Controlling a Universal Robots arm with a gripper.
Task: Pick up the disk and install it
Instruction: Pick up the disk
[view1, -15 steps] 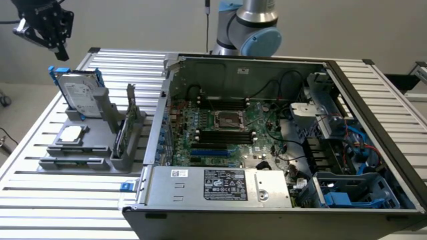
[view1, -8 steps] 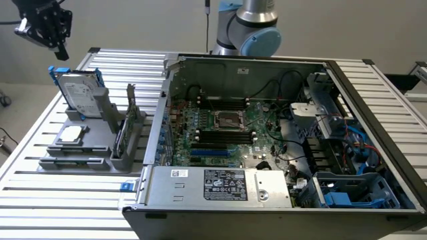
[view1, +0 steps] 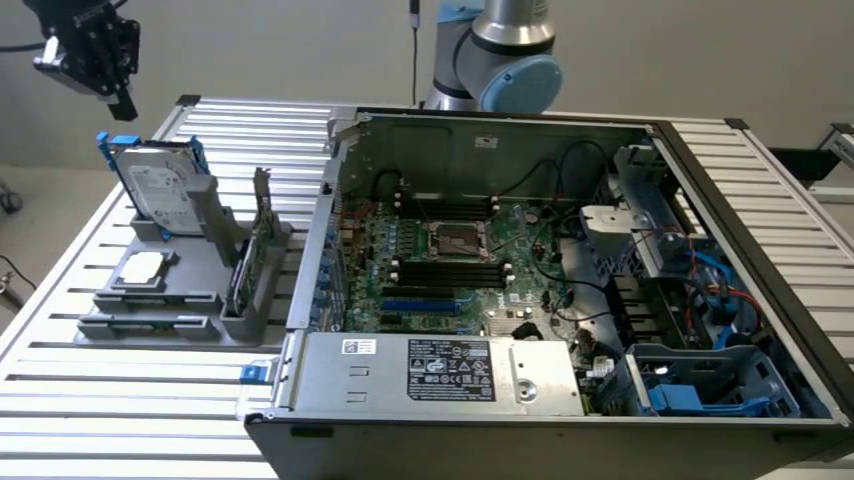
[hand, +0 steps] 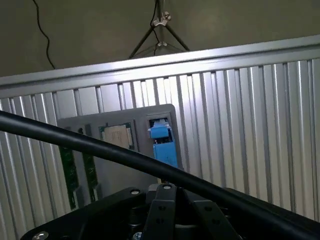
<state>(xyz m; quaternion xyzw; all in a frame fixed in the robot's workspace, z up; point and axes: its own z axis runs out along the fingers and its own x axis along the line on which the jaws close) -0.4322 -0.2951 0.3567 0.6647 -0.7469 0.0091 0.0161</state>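
Observation:
The disk (view1: 158, 190) stands upright at the back of a grey holder (view1: 160, 320) on the exterior view's left, a silver drive with a white label in a blue carrier. My gripper (view1: 120, 100) hangs in the air above the disk and a little to the exterior view's left of it, not touching it and holding nothing. In the wrist view the disk (hand: 163, 142) shows edge-on as a blue strip in the holder (hand: 120, 170), well beyond the gripper body (hand: 165, 212).
The holder also carries a small silver processor chip (view1: 144, 268) and a thin green circuit card (view1: 247, 265). An open computer case (view1: 307, 300) lies beside it, with a motherboard (view1: 454, 260) and blue drive bay (view1: 694, 390). A black cable (hand: 100, 150) crosses the wrist view.

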